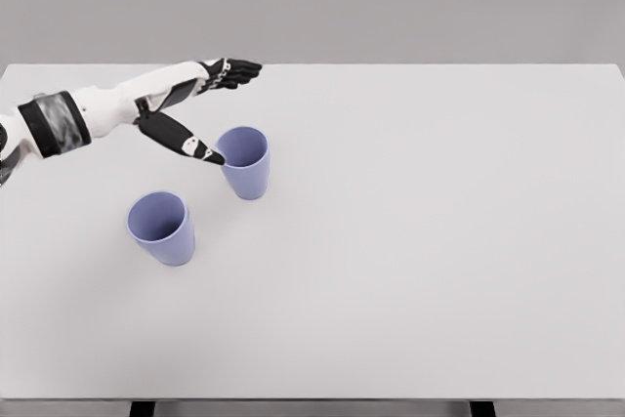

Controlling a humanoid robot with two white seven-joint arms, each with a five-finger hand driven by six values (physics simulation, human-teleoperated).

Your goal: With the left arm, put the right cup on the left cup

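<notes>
the left hand (200,109) is spread wide beside the right cup (244,162), thumb tip at its rim, holding nothing. the left cup (162,228) stands near, down-left of it. contact is unclear.

Left hand (200,109) spread open beside the right cup (244,162), thumb at its rim; left cup (161,228) apart.

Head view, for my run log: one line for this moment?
left robot hand: open, thumb at right lilac plastic cup | left lilac plastic cup: upright, apart
</notes>
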